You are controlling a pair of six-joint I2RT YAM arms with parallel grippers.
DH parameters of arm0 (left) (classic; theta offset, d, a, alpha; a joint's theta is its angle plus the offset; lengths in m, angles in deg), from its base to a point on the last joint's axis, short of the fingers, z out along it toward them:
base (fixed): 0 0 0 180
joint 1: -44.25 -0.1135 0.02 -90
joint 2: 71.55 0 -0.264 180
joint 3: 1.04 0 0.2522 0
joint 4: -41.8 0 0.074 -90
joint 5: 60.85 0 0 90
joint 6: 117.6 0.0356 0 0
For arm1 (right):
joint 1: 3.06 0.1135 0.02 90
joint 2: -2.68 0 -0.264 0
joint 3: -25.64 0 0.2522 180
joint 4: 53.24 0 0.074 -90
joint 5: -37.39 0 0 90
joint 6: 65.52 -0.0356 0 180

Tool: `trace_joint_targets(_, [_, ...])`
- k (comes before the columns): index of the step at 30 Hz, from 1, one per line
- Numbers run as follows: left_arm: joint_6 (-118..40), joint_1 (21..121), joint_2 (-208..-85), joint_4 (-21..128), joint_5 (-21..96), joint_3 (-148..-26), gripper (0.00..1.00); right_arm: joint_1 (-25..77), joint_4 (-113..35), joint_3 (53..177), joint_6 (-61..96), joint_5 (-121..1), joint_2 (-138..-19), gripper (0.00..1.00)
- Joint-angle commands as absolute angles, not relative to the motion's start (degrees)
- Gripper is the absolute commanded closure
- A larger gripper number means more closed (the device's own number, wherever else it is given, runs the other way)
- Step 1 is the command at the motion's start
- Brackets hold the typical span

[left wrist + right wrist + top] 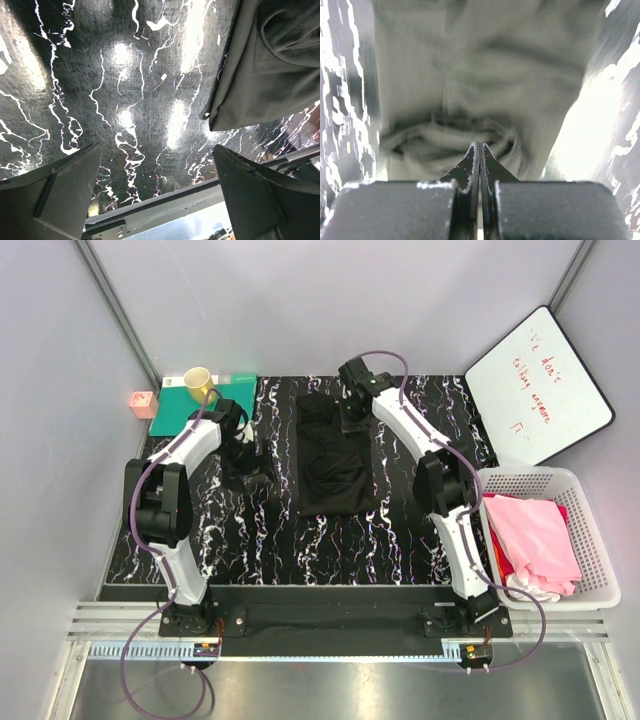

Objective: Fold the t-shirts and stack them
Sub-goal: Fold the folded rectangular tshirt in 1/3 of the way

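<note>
- The black t-shirt (335,465) is folded into a long narrow strip. It's lumpy and creased rather than flat, and the end nearest the arm bases is squared off.
- Its long axis runs straight away from the bases toward the back of the marbled tabletop (250,530). The far end sits right under the right gripper (350,418).
- The right wrist cam is pretty blurry, but it gives the closest look at that gripper. The jaws are squeezed together with only a hairline slit between them. The cloth bunches up and puckers right below the tips, but they're above the shirt, holding nothing. The rest of the strip stretches out ahead of the fingers.
- From the top cam you can't see the jaws at all, since the wrist covers them.
- The left gripper (243,448) is just off the strip's left edge, around the near half, and isn't touching it.
- The left wrist cam shows what the top one can't. Its fingers (65,195) are spread wide with nothing between them, just shiny tabletop below. A folded corner of the shirt lies ahead and off to the right-hand finger's side.
- Only the top cam catches the white basket (598,530), well off to the outside of the right arm. It holds a pink t-shirt (535,535) with a white one (535,588) poking out underneath.
</note>
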State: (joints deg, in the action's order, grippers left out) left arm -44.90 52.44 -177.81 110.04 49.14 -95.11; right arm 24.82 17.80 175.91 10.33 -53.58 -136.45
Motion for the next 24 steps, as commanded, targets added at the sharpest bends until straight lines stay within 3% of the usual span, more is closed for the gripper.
trace_joint_targets(1, [-43.59, 52.25, -177.72, 109.09, 51.21, -95.13, 0.01, 25.60, 17.22, 163.98, 11.83, -61.30, -126.18, 1.00])
trace_joint_targets(6, [-43.42, 52.25, -178.16, 108.74, 51.48, -94.69, 0.01, 25.68, 13.70, 154.02, 11.21, -67.11, -122.48, 1.00])
trace_joint_targets(13, [-43.33, 52.25, -178.34, 108.56, 51.13, -94.08, 0.01, 26.56, 12.73, 151.81, 10.51, -70.63, -125.02, 1.00])
trace_joint_targets(24, [-43.33, 52.25, -178.07, 108.56, 50.77, -93.72, 0.01, 27.18, 16.50, 166.12, 10.94, -71.32, -136.09, 1.00])
